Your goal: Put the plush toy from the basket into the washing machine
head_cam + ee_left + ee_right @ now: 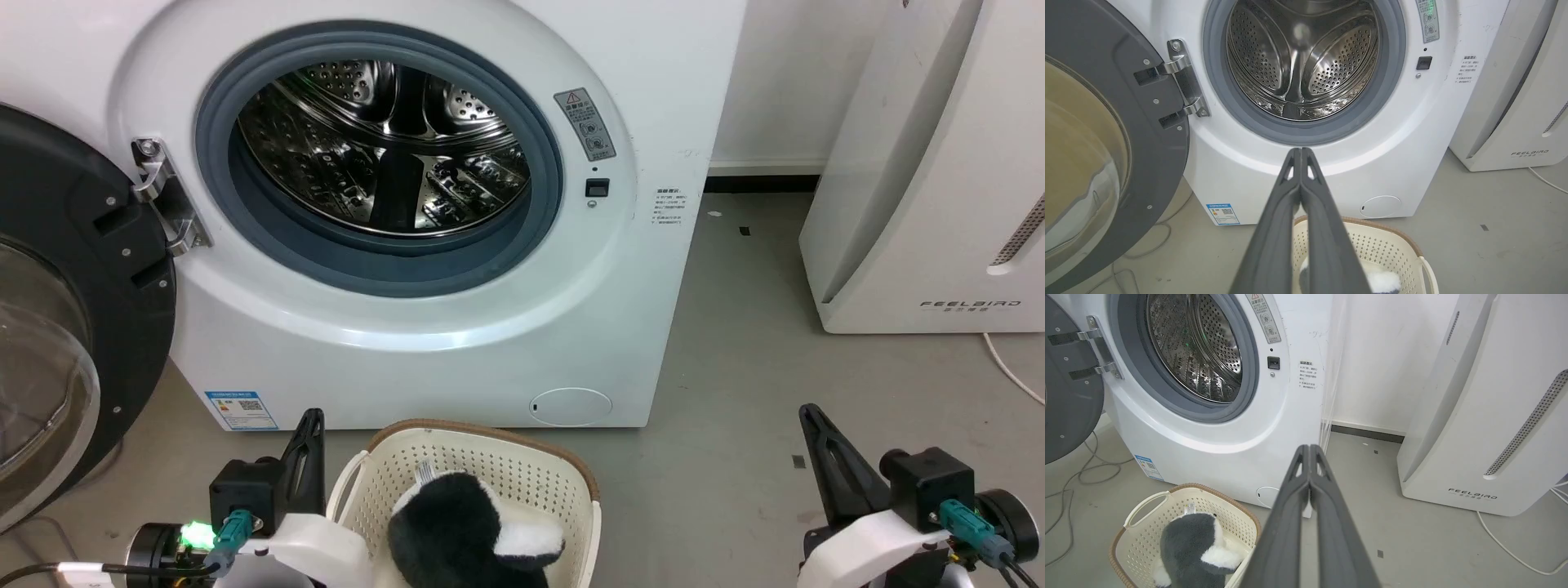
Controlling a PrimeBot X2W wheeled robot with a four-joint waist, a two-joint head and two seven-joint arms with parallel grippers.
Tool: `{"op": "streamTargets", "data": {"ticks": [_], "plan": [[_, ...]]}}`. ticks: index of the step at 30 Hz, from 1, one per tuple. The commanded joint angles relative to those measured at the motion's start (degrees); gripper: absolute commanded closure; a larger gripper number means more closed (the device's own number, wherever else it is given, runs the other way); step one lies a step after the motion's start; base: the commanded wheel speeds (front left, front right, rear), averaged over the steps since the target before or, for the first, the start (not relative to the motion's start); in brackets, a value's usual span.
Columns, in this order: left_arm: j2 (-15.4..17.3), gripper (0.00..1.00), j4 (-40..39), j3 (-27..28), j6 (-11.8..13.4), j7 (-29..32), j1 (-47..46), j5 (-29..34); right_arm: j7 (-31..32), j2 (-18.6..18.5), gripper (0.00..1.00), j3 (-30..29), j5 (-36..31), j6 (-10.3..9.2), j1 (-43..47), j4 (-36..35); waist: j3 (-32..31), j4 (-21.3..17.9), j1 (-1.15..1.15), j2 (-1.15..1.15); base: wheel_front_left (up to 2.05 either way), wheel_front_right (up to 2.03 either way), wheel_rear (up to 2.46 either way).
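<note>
Both closed and empty, your left tool (310, 425) sits just left of the plush toy (457, 523), right tool (812, 420) well apart.

- Grey floor (735, 367) is seen throughout, smooth, scuffed, dotted with small dark marks (744, 230).
- White wall (775, 82) is seen at the back, plain, edged at floor level by a dark baseboard (759, 183).
- White FEELBIRD appliance (922, 204) is stood on the floor at right, close to the wall; a slanted perforated vent strip (1527, 424) is shown on its front.
- White cable (1001, 364) is laid on the floor just beside the appliance.
- Grey cables (1098, 470) are looped loosely on the floor at left in the right wrist view.
- Scene is evenly lit; shadows are soft.
</note>
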Motion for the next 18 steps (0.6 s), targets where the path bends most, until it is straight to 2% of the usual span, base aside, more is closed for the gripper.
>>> {"op": "streamTargets", "data": {"ticks": [1,2,3,18], "plan": [[0.01,1.0,-0.24,0.09,-0.24,0.02,-0.87,0.16,0.09,-0.03,1.0,-0.03,-0.44,-0.05,-0.81,0.13,0.0,0.0,0.0,0.0,0.0,0.0,0.0],[0.01,1.0,-0.24,0.09,-0.24,0.02,-0.87,0.16,0.09,-0.03,1.0,-0.03,-0.44,-0.05,-0.81,0.13,0.0,0.0,0.0,0.0,0.0,0.0,0.0],[0.0,0.0,0.01,0.01,0.03,-0.01,0.02,0.0,-0.02,0.0,0.0,0.02,0.03,0.0,0.01,-0.01,0.0,0.0,0.0,0.0,0.0,0.0,0.0],[0.01,0.0,1.22,-0.97,1.18,-1.58,-0.88,-0.19,-1.57,0.0,0.0,-0.53,3.1,-0.01,-0.05,-1.13,0.43,-0.05,0.0,0.0,0.0,0.0,0.0]]}}
